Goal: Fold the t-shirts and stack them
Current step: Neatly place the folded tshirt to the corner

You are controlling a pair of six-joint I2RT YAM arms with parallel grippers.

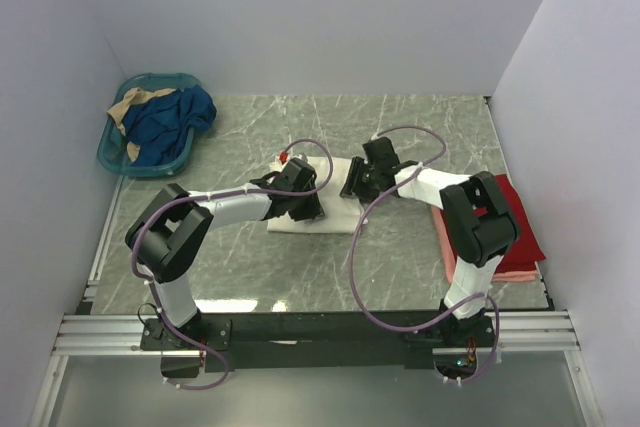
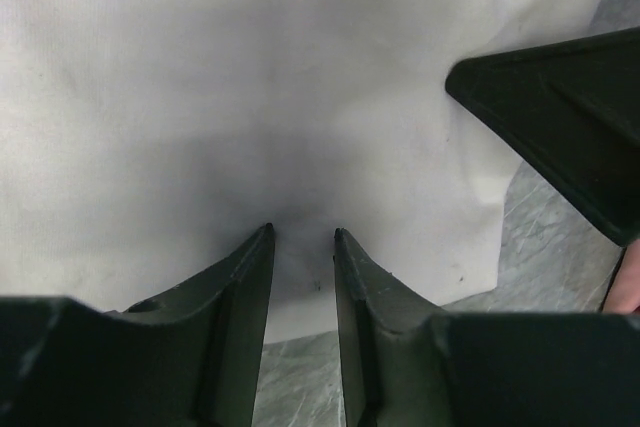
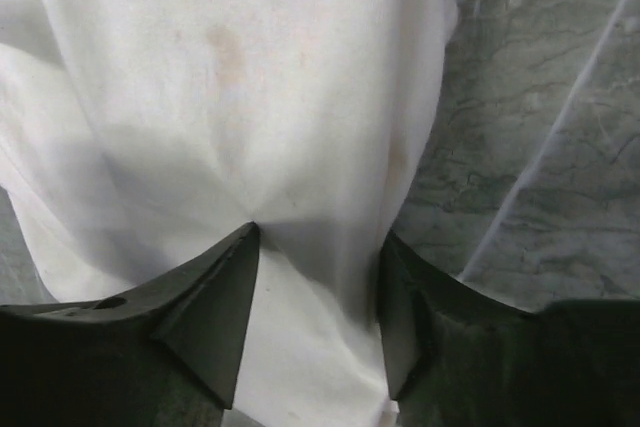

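The cream-white t-shirt (image 1: 335, 215) lies folded into a small rectangle at the table's middle. My left gripper (image 1: 303, 209) rests on its near left part. In the left wrist view its jaws (image 2: 302, 235) stand a narrow gap apart, tips on the flat white cloth (image 2: 250, 97) near its edge. My right gripper (image 1: 352, 185) sits on the shirt's right end. Its jaws (image 3: 318, 237) are half open with white cloth (image 3: 220, 77) bunched between them. The red t-shirt (image 1: 525, 237) lies folded on the pink one (image 1: 447, 242) at the right.
A teal basket (image 1: 110, 157) at the back left holds blue cloth (image 1: 170, 122) and tan cloth (image 1: 135, 102). White walls close in the table on three sides. One right finger (image 2: 560, 117) shows in the left wrist view.
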